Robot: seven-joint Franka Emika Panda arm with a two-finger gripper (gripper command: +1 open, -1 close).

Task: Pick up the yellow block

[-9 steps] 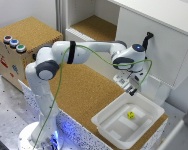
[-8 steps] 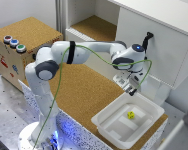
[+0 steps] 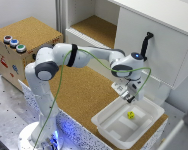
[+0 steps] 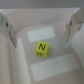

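The yellow block (image 3: 130, 115) is a tiny bright yellow cube with dark marks, lying on the floor of a white tray (image 3: 105, 121). In the wrist view the block (image 4: 41, 48) sits between my two fingers (image 4: 8, 30), with clear gaps on both sides. My gripper (image 3: 129, 96) hangs open above the tray, a little above the block, and holds nothing.
A cork-topped table (image 3: 84, 92) carries the tray at its near right corner. A white cabinet (image 3: 159, 40) with a dark handle (image 3: 145, 42) stands behind the gripper. A cork-covered box (image 3: 24, 35) with coloured buttons (image 3: 14, 43) stands at the exterior view's left.
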